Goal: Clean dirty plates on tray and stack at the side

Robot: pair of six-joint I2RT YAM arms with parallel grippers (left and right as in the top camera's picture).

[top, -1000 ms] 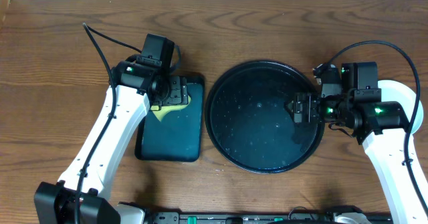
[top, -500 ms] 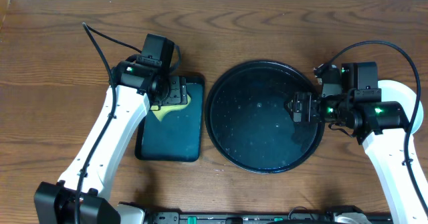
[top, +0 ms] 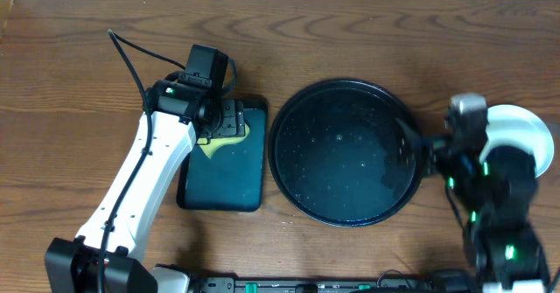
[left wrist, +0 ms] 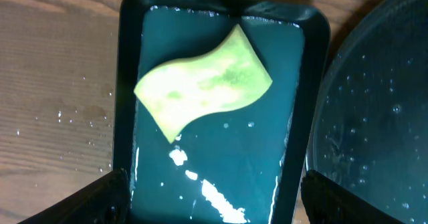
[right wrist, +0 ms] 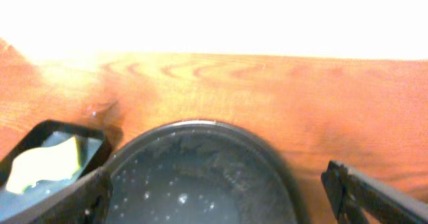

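The black tray (top: 289,166) sits mid-table, wet with droplets and with no plate on it; it also shows in the right wrist view (right wrist: 200,177) and the left wrist view (left wrist: 381,117). The plates (top: 529,136) lie as a pale stack on the table right of the tray, partly hidden by my right arm. My right gripper (top: 418,149) is open and empty, raised over the tray's right rim (right wrist: 217,197). My left gripper (top: 223,118) is open and empty above the teal tray (left wrist: 214,207).
A rectangular dark teal tray (top: 219,184) left of the black tray holds water and a yellow sponge (top: 229,136), also seen in the left wrist view (left wrist: 204,80). The table's far edge runs along the top.
My right arm has lifted and swung back toward the front right, its wrist now tilted up to look across the tray. The left arm has not moved.
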